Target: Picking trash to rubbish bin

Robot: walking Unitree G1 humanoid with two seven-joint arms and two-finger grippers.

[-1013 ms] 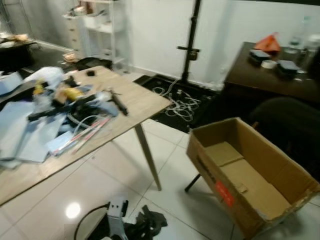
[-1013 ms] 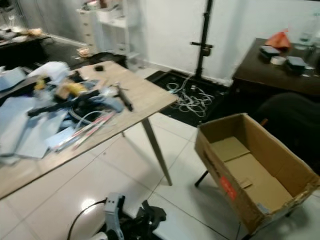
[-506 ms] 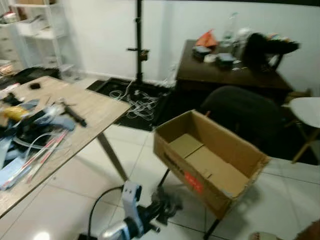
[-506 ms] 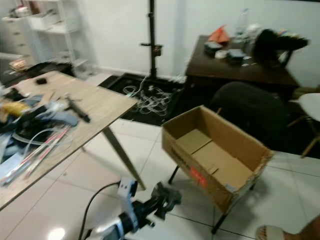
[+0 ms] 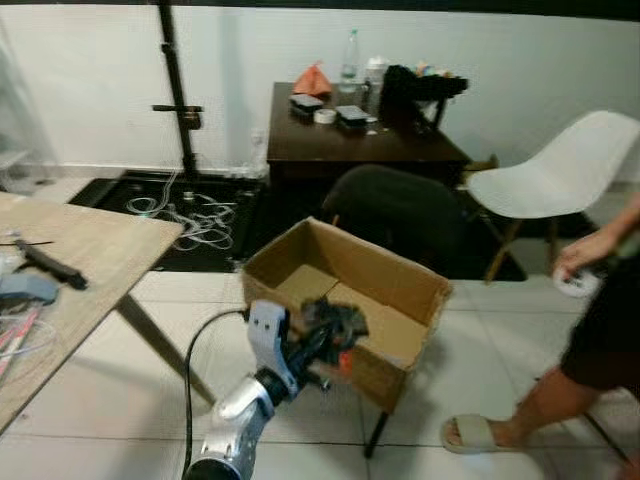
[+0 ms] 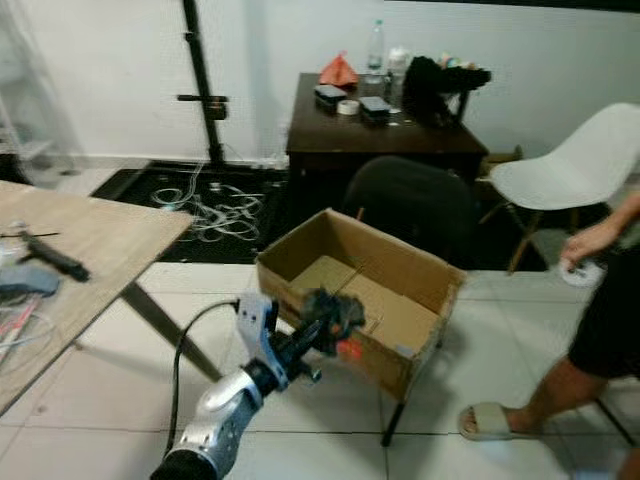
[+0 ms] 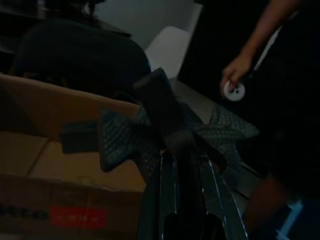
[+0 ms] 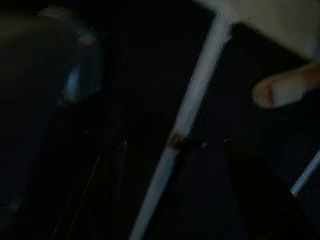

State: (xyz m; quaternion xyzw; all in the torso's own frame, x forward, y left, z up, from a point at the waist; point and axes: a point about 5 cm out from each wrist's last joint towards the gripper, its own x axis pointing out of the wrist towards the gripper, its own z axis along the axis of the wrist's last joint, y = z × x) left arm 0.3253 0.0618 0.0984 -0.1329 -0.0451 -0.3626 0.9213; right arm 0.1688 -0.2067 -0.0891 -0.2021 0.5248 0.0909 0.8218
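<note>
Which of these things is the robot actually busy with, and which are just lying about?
In use:
left gripper
dark crumpled trash held in it
cardboard box, serving as the bin

Just lying about:
wooden table with tools and cables
white chair
dark desk with bottle and clutter
person near the box
</note>
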